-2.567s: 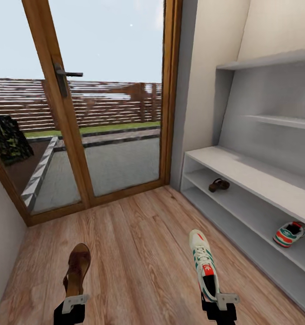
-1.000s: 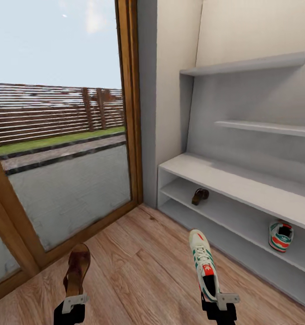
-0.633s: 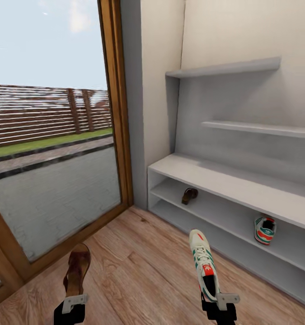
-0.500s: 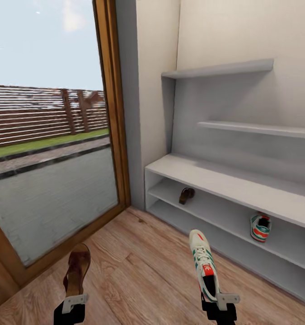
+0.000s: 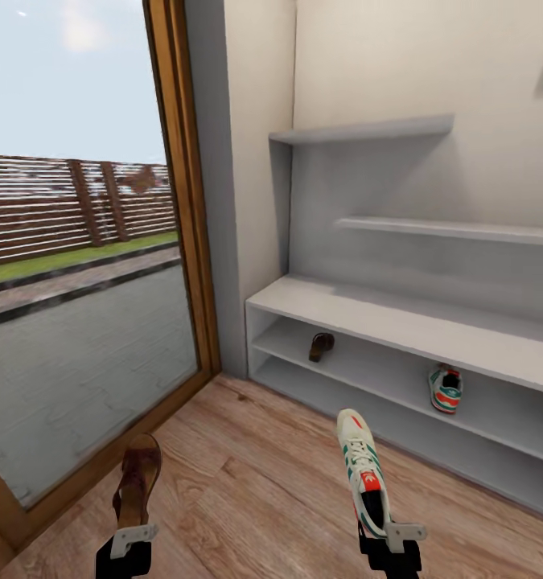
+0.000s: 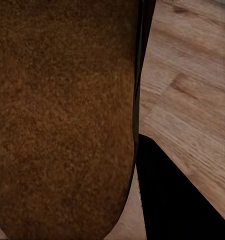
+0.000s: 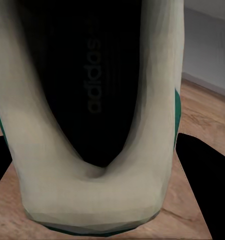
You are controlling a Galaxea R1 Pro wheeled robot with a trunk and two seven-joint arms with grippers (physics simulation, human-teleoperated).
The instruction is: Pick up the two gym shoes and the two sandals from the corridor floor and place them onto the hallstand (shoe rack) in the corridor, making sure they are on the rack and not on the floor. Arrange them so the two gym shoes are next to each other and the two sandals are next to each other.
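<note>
While the rack (image 5: 384, 318) stands against the wall, its middle shelf carries one sandal (image 5: 320, 346) near the left end and one sneaker (image 5: 445, 389) further right, well apart. The left end effector (image 5: 126, 540) is clamped on a second sandal (image 5: 137, 478); the right end effector (image 5: 393, 537) is clamped on a second sneaker (image 5: 364, 469), both above the floor (image 5: 255, 482).

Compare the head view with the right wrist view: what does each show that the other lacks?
Head only: the rack with a sandal and a sneaker on its shelf, the glass door, and the left gripper holding a second sandal.
Right wrist only: "adidas" lettering inside the held sneaker.
Both: that sneaker and the floor.
</note>
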